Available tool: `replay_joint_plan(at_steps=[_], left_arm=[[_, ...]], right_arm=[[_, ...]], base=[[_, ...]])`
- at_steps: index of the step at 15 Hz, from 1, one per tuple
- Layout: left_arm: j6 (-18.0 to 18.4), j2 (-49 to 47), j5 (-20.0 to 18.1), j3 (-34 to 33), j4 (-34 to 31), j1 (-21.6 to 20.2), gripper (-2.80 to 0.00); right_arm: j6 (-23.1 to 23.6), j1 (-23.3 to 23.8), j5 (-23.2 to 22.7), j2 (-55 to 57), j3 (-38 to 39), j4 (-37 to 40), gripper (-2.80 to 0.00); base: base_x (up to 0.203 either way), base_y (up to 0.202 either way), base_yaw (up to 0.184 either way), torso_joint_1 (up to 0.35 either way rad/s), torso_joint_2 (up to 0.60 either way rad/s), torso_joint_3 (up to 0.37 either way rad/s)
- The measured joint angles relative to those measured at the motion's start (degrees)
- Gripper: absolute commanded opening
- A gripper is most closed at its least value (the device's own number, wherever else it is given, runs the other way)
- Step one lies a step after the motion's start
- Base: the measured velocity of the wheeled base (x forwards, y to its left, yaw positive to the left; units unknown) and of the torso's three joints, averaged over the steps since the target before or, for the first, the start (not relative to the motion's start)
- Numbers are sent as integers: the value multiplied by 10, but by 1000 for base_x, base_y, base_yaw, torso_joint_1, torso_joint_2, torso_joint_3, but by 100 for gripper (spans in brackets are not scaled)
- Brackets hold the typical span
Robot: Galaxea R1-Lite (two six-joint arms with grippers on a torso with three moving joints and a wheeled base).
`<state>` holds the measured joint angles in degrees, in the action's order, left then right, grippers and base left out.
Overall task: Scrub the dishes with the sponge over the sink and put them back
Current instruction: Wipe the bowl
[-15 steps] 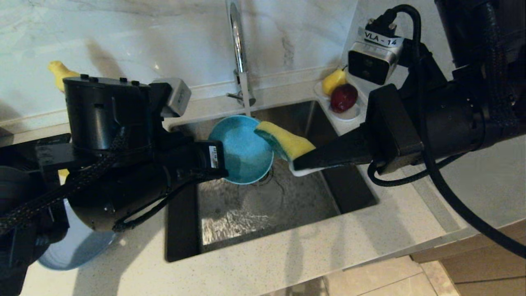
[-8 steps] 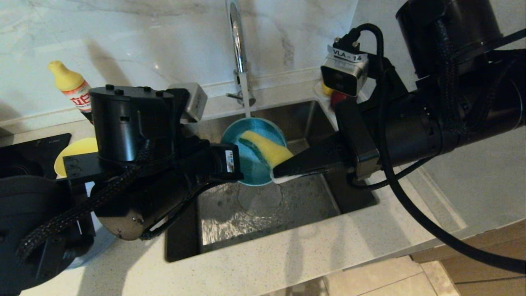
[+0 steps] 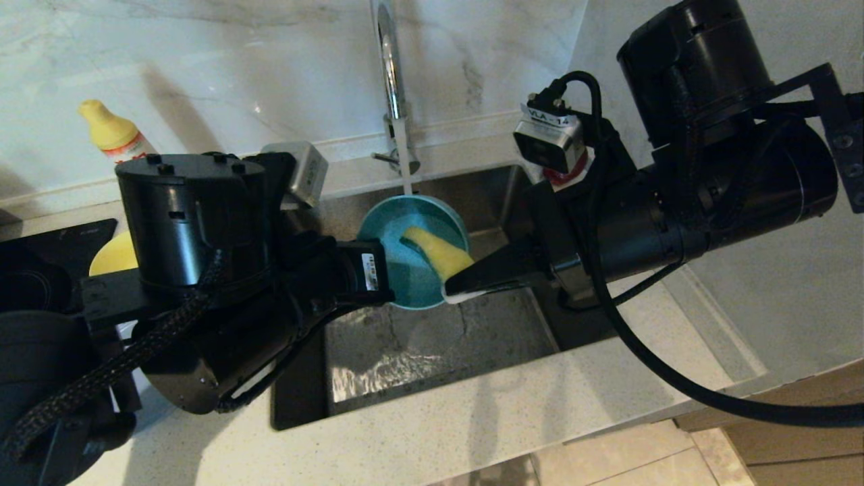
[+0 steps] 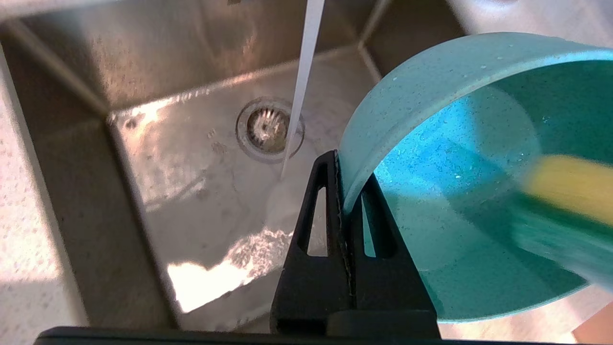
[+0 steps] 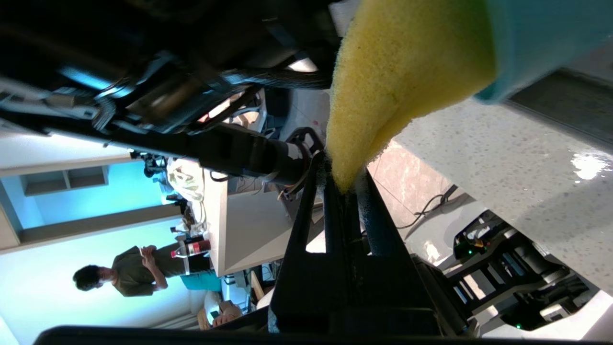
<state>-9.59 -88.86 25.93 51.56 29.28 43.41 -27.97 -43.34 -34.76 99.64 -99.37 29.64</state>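
Over the sink [image 3: 513, 324], my left gripper [image 3: 386, 287] is shut on the rim of the teal-blue bowl [image 3: 398, 277] and holds it tilted beside the tap's [image 3: 390, 81] running water. In the left wrist view one finger lies inside and one outside the bowl [image 4: 455, 158] wall, where the left gripper [image 4: 347, 177] pinches it. My right gripper [image 3: 453, 289] is shut on the sponge [image 3: 439, 253], whose free end presses inside the bowl. In the right wrist view the sponge's [image 5: 397, 81] yellow foam bends out of the right gripper [image 5: 342, 184]. The yellow bowl [image 3: 115, 255] sits on the counter at the left.
Water falls past the drain strainer [image 4: 268, 127]. A yellow-capped soap bottle [image 3: 111, 135] stands at the back left, next to a black hob [image 3: 40, 263]. A red fruit [image 3: 560, 177] shows behind my right wrist. The speckled counter [image 3: 506, 418] runs along the sink's front.
My right gripper has moved left and carried the sponge from beside the bowl's rim to inside it. The bowl has shifted slightly right, beside the water stream.
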Motion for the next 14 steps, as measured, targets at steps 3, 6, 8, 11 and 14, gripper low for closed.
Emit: replay_joint_plan(at_steps=[3, 6, 8, 11, 14], left_arm=[[3, 6, -4, -11, 19, 1, -280], [5, 13, -6, -22, 19, 6, -280], [6, 15, -6, -31, 19, 13, -280], [10, 16, -6, -39, 19, 25, -280], [15, 16, -10, -48, 19, 32, -280]], right_arm=[[0, 4, 1, 12, -1, -8, -280], [1, 5, 15, 28, -1, -35, -280], [1, 5, 19, 38, -1, -44, -280], [1, 6, 20, 48, -9, -46, -280], [1, 9, 25, 58, -28, -45, -280]], base=[[0, 0, 0, 0, 0, 0], [0, 0, 0, 0, 0, 0], [0, 0, 0, 0, 0, 0], [0, 0, 0, 0, 0, 0], [0, 0, 0, 0, 0, 0]])
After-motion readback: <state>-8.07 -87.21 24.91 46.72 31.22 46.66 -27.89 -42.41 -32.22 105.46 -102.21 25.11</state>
